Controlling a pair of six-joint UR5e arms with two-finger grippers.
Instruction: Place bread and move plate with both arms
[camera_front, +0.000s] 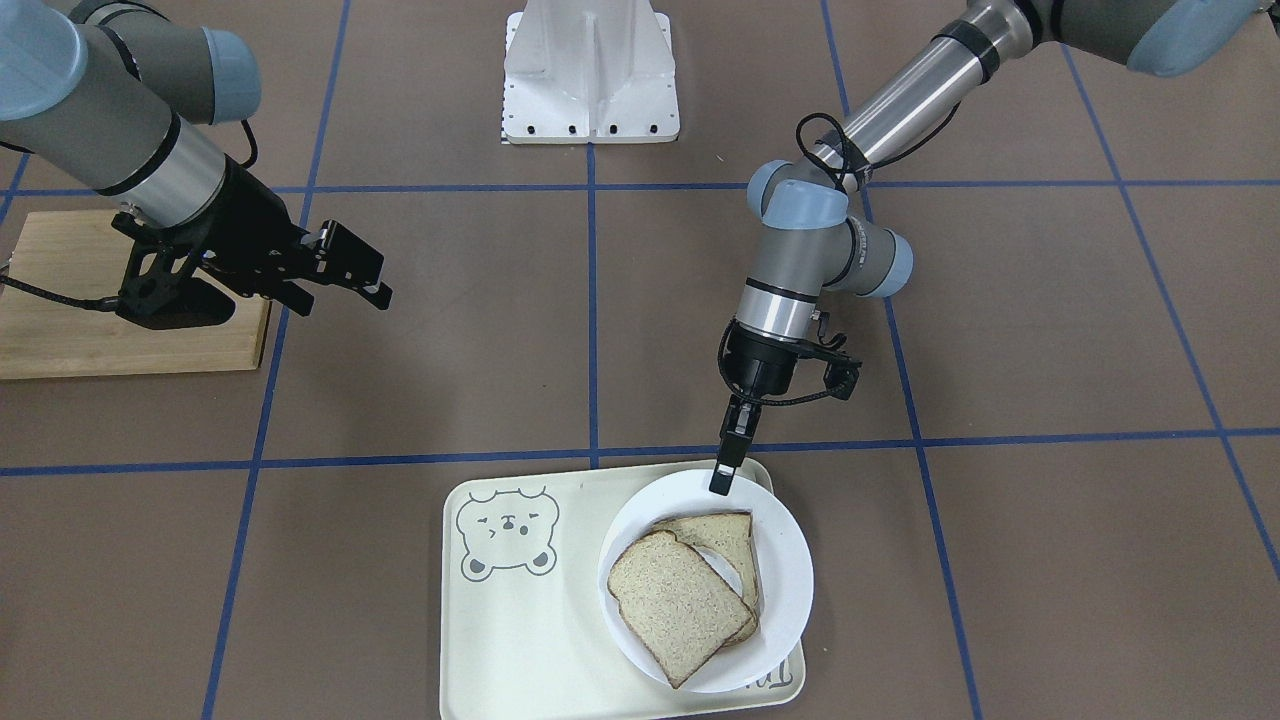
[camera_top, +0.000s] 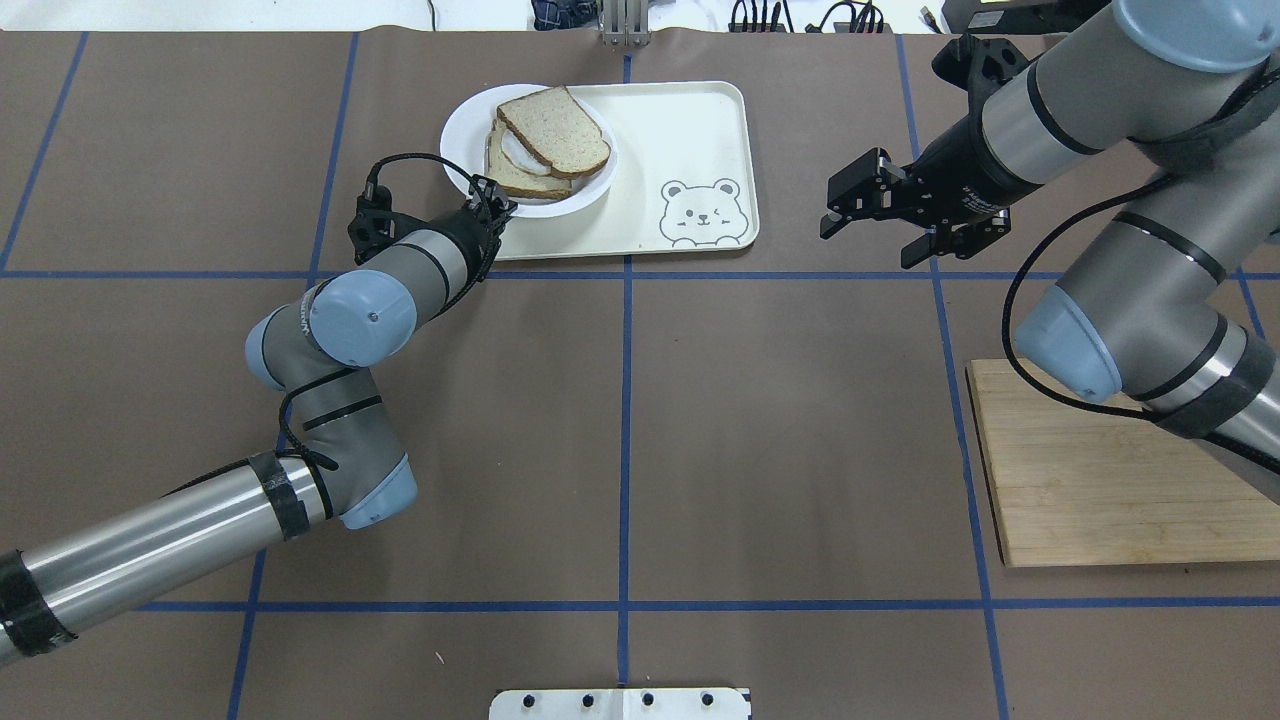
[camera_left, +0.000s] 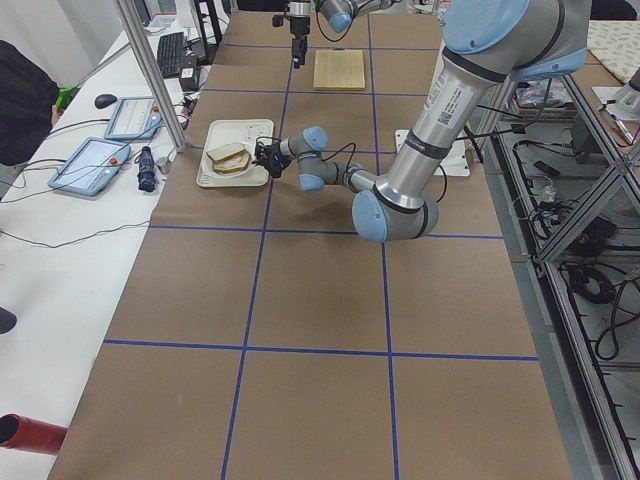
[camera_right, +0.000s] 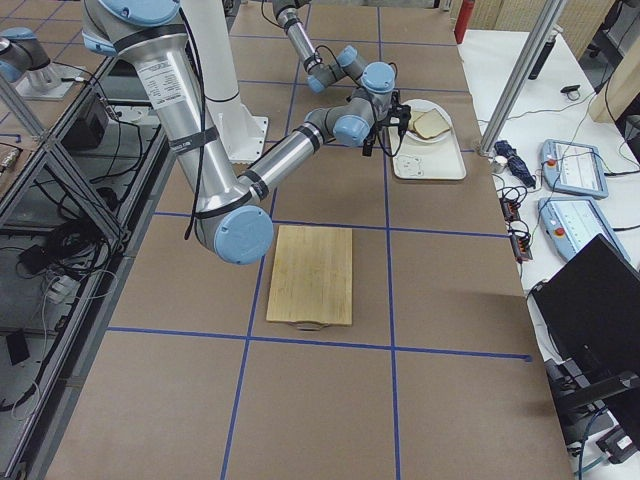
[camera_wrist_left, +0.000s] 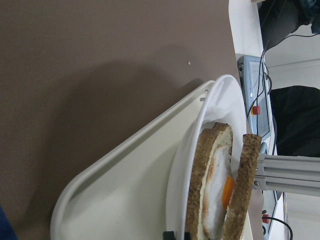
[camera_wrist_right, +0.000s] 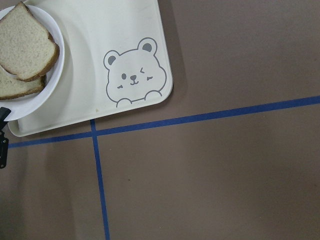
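The bread, a plain slice, lies on top of an egg-topped slice on the white plate. The plate stands on the left end of the bear-print tray. My left gripper is at the plate's rim on the robot's side, its fingers closed on the rim. In the overhead view the gripper meets the plate below the bread. The left wrist view shows the plate edge-on. My right gripper is open and empty, in the air to the right of the tray.
A wooden cutting board lies under the right arm. The robot's white base is at the table's robot side. The tray's bear-print end is bare. Blue tape lines cross the brown table.
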